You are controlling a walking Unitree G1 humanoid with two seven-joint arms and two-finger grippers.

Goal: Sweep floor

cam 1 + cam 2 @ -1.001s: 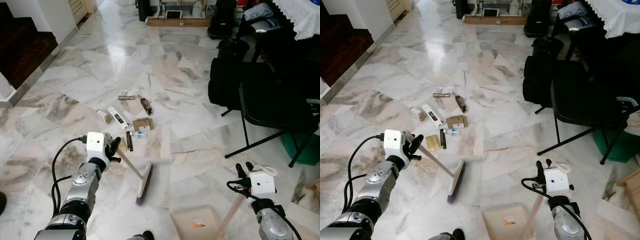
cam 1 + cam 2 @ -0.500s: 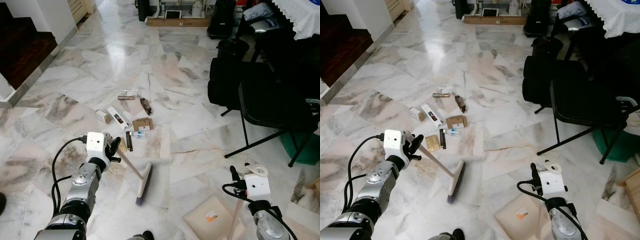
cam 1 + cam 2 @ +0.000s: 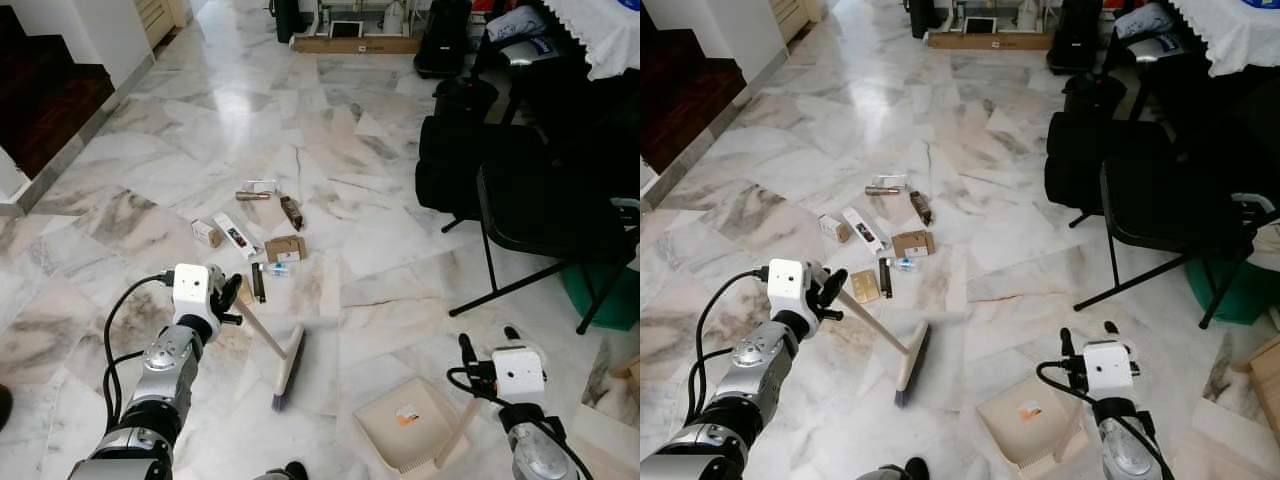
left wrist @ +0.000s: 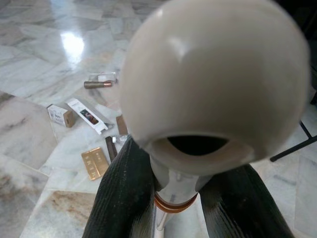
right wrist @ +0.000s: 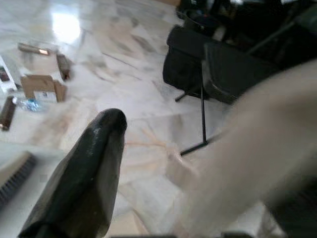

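**A:** Largest item first?

**B:** Marble floor [image 3: 330, 130], white with grey and brown veins. Then a black folding chair [image 3: 545, 225] on the right with a dark bag [image 3: 455, 165] beside it, and a dark stair [image 3: 45, 100] at far left.

**A:** Task items?

**B:** One broom [image 3: 285, 365], bristle head resting on the floor just below the litter, its pale handle rising to the left gripper [image 3: 228, 298]. The fingers [image 4: 124, 198] were closed round the handle; in the left wrist view the handle's rounded end cap fronted the lens. One beige dustpan [image 3: 405, 430], lying flat to the right of the broom head, apart from it. Nothing could be made out inside except a small sticker, white with an orange mark, its writing too small to read. The right gripper [image 3: 485, 375] was at the dustpan's handle, fingers spread open.

**A:** Litter?

**B:** A cluster between broom and mid-floor: a long white box [image 3: 238, 236] with a dark printed panel, unreadable; a small tan box [image 3: 207, 233]; an open cardboard carton [image 3: 286, 247], contents not discernible; a gold flat pack [image 4: 95, 163]; a dark stick [image 3: 258, 282]; a brown tube [image 3: 292, 212]; a metallic tube [image 3: 252, 196].
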